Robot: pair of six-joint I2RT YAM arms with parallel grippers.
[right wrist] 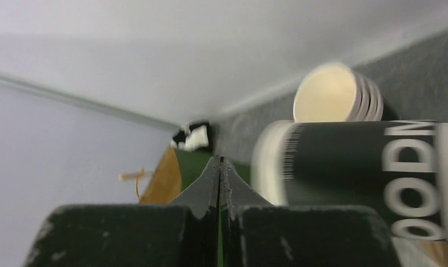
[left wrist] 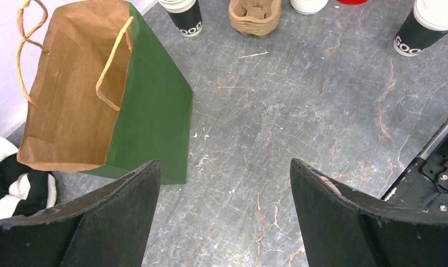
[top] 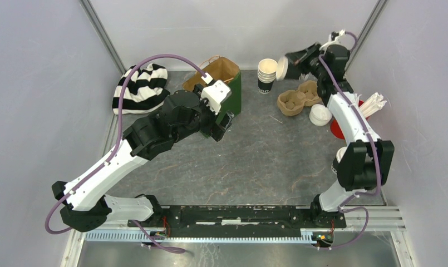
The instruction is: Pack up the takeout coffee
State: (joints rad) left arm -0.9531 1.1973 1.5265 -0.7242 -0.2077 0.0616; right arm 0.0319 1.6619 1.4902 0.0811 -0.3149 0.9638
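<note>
A dark paper cup (top: pixel 281 68) with no lid lies tilted on its side in the air at the back right, right beside my right gripper (top: pixel 297 58). In the right wrist view this cup (right wrist: pixel 349 167) rests against the outer side of the right finger. The right gripper (right wrist: pixel 220 167) has its jaws pressed together with nothing between them. A lidded dark cup (top: pixel 339 158) stands by the right arm's elbow and shows in the left wrist view (left wrist: pixel 427 25). My left gripper (top: pixel 224 123) is open and empty in the left wrist view (left wrist: pixel 224 178), over bare table beside the green paper bag (left wrist: pixel 152 105).
The open green bag (top: pixel 226 83) stands at the back centre. A stack of empty cups (top: pixel 267 75), a brown pulp cup carrier (top: pixel 298 98), white lids (top: pixel 320 115) and a red cup of stirrers (top: pixel 372 105) are at the back right. A striped hat (top: pixel 141 86) lies back left.
</note>
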